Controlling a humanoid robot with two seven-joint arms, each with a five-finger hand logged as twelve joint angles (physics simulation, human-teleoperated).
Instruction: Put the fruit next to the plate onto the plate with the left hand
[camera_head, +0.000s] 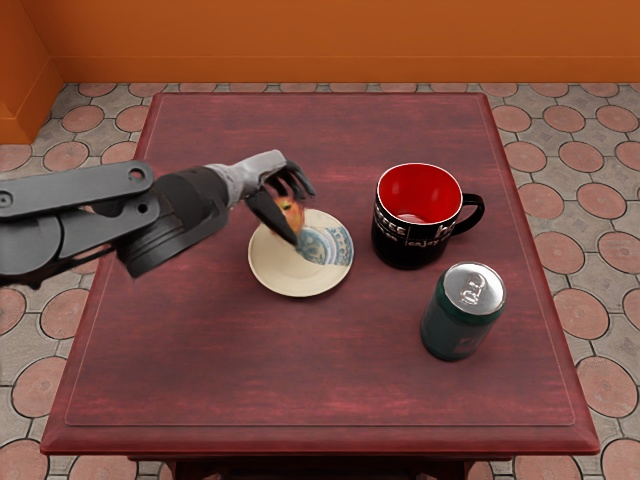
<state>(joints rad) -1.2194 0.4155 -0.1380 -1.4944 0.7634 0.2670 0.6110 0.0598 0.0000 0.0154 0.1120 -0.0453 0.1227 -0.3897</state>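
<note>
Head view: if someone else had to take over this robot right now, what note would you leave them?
Left hand: fingers curled around the fruit, over the far left edge of the plate.
Right hand: not in view.
Done: the fruit is grasped and at the plate.
Left: I cannot tell if it rests on the plate; probably lower it, open the fingers, pull away.
Nearby: mug and can stand to the plate's right, apart from it.

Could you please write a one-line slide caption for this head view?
Left hand grasps the fruit at the plate's far-left rim, beside a black mug and a green can.
</note>
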